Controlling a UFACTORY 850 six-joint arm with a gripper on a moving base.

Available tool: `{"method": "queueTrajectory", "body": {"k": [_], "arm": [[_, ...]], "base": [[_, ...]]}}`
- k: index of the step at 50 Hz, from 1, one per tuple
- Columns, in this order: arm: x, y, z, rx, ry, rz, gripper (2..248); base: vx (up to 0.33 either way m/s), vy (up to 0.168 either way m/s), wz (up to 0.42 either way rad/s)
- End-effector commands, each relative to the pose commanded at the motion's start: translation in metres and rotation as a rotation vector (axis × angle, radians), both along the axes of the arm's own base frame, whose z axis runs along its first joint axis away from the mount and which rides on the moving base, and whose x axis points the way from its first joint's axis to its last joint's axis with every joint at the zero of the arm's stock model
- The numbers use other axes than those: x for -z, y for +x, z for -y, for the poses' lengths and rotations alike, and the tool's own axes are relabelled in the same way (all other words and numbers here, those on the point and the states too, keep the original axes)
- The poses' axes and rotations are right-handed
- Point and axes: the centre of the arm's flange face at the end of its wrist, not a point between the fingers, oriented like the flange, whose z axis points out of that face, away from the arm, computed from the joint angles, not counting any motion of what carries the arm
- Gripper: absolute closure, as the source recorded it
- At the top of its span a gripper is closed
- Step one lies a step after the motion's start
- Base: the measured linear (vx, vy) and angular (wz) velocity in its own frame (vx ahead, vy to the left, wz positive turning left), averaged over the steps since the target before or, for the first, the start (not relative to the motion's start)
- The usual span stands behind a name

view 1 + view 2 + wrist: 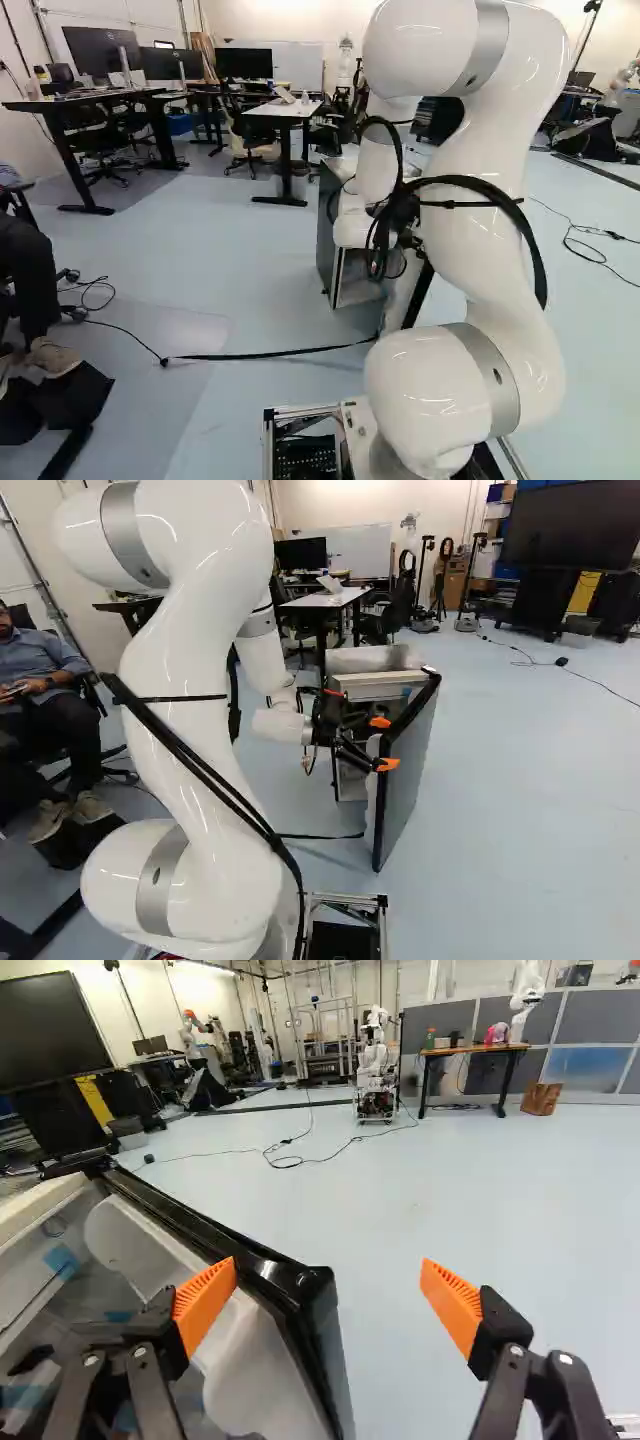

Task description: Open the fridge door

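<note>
Standing open, tool [384,743] has fingers spread wide, grip empty. Black edge of fridge door [408,780] lies between them, closer to finger on inner side; contact there: cannot tell. Other finger out over floor [400,1205], past door's outer face. Door ajar, white liner [250,1360] exposed. Fridge body [325,235] on floor ahead of base, behind arm [190,750] in left base view. Farther out: dark screen [570,525], right of right base view; another robot [375,1075] in wrist view.
</note>
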Motion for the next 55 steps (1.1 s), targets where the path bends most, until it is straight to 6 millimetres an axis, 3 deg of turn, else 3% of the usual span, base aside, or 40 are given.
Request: {"method": "queueTrajectory", "body": {"k": [29,55], "arm": [[0.000,0.001,0.049,0.124,-0.001,0.019,3],[0.000,0.008,0.053,0.131,-0.002,0.028,3]], "base": [[0.000,0.000,0.000],[0.000,0.000,0.000]]}}
